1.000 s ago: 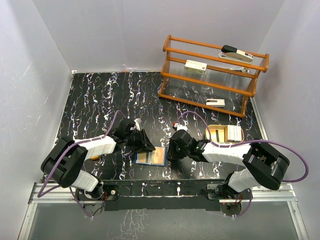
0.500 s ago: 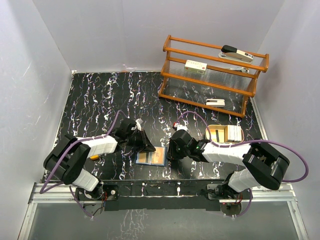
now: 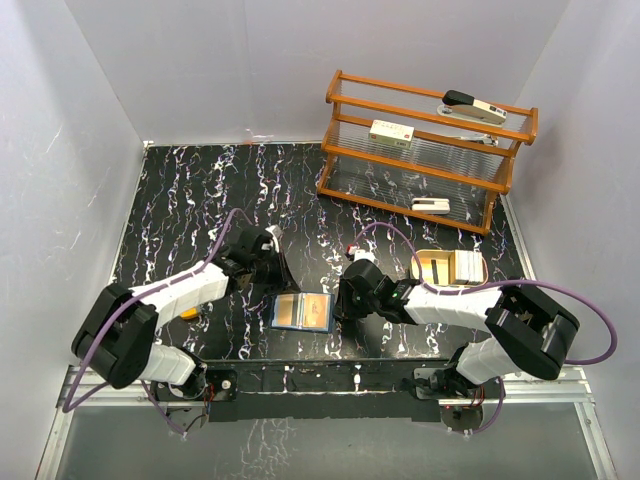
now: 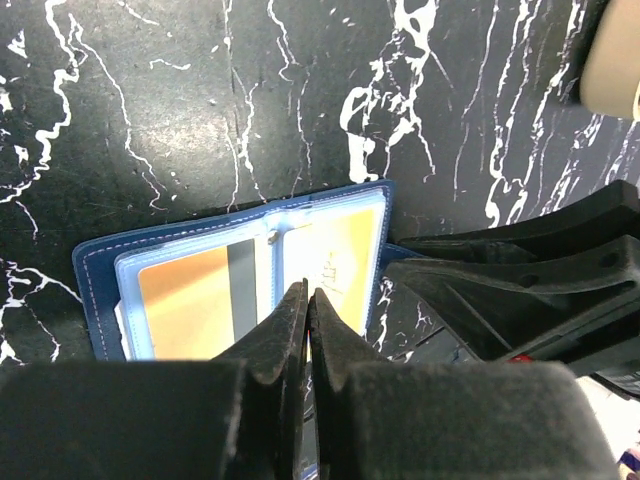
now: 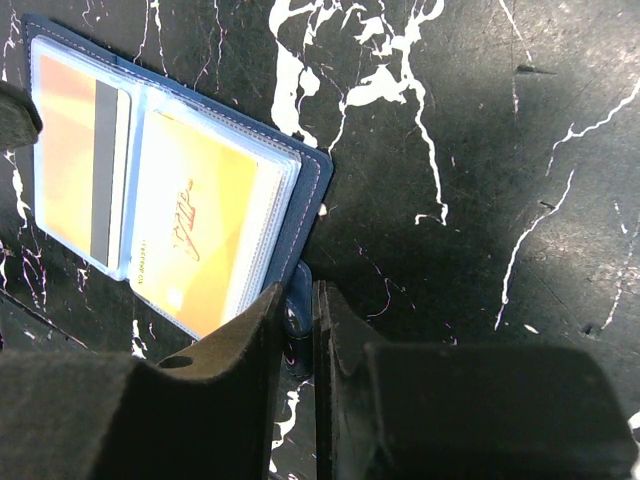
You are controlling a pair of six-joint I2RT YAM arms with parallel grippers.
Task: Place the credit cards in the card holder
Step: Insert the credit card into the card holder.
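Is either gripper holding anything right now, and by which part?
The right gripper pinches the open card holder by its snap tab. The left gripper is shut above the holder, with nothing visibly held.

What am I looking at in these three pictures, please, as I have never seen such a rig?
These are two robot arms bolted to a black marbled table, each ending in a two-finger gripper. The wide picture looks down from above and behind; the other two come from wrist cameras. An open blue card holder lies between the arms, with orange cards in its clear pockets. The right gripper is closed on the holder's tab; the left gripper is shut on nothing visible, near the holder. Farther back stand a wooden rack and a beige tray.
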